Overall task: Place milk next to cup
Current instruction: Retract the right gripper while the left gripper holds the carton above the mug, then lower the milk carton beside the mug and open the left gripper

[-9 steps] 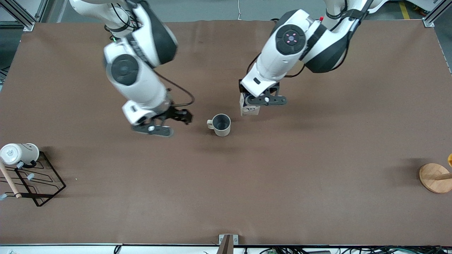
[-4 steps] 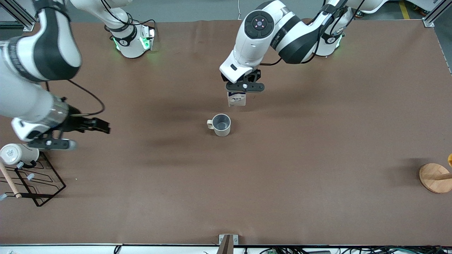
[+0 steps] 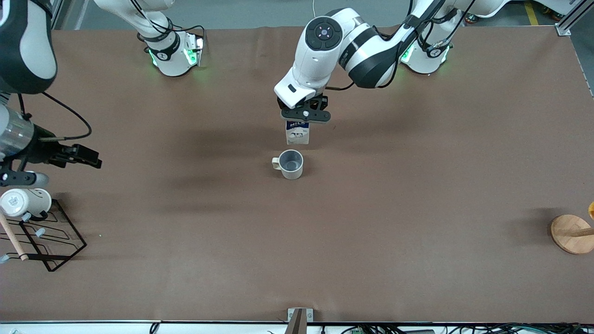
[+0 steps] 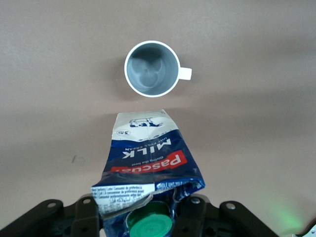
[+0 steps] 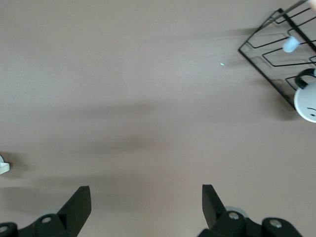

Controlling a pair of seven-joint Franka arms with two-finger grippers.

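Observation:
My left gripper (image 3: 300,121) is shut on the top of the milk (image 3: 297,132), a dark-blue and white carton with a green cap (image 4: 148,227). It holds the carton low over the table just beside the cup (image 3: 291,163), with a small gap between them. In the left wrist view the carton (image 4: 148,158) hangs tilted from my left gripper (image 4: 143,219), with the beige-grey cup (image 4: 151,68) upright past its bottom end. My right gripper (image 3: 21,181) is open and empty over the table by the rack; the right wrist view shows its gripper (image 5: 144,197) over bare cloth.
A black wire rack (image 3: 46,241) lies at the right arm's end of the table, with a white cup (image 3: 23,202) and a wooden stick (image 3: 11,239) on it. A round wooden stand (image 3: 573,234) sits at the left arm's end.
My left gripper carried the milk toward the right arm's end, round the cup. My right arm swung away from the cup to the rack end of the table.

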